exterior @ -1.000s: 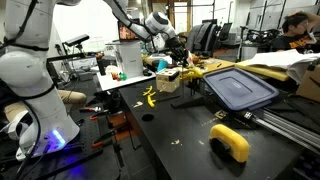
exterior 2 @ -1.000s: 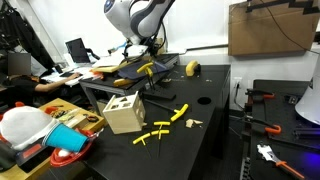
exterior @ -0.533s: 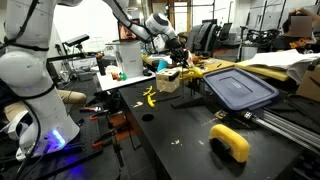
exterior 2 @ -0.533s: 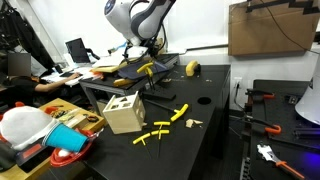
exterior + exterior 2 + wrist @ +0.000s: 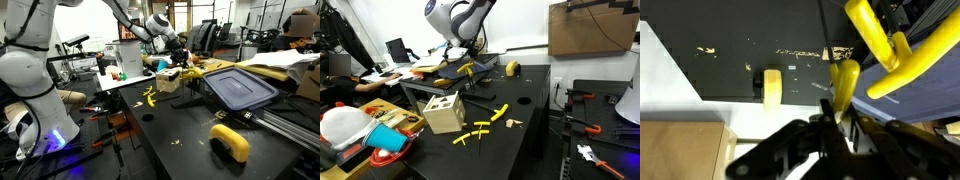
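The gripper (image 5: 837, 118) has its fingers clamped on a yellow stick (image 5: 844, 82), which juts out from between them above the black table (image 5: 740, 60). The wooden box (image 5: 443, 112) stands near; its contents are hidden.

The person (image 5: 300, 19) in the background of an exterior view has kept much the same pose.

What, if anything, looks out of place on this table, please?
Several yellow sticks lie scattered at odd angles on the black table beside the wooden box, and pale crumbs speckle the tabletop. The end effector is shut on another yellow piece.
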Controlling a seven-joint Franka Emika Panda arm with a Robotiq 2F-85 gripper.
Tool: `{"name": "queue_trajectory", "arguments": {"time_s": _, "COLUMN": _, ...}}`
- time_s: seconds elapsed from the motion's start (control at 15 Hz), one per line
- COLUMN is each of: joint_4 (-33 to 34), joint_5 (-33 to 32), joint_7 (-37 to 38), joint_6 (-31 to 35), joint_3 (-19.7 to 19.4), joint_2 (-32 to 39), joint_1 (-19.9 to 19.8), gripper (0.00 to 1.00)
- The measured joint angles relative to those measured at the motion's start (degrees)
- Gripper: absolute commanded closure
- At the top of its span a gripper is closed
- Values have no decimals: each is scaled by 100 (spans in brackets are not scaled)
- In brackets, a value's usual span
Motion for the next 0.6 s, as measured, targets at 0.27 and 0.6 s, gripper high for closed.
{"name": "queue_trajectory", "arguments": {"time_s": 0.27, "joint_4": 0, "joint_5": 0, "joint_7": 8, "joint_6": 34, "joint_3": 0, "joint_2": 0, "joint_1": 0, "gripper": 96}}
{"name": "queue_trajectory", "arguments": {"time_s": 0.6, "joint_4": -2, "joint_5": 34, "joint_7": 11, "joint_6": 49, "joint_3": 0, "joint_2": 5, "joint_1": -11, "gripper": 96}}
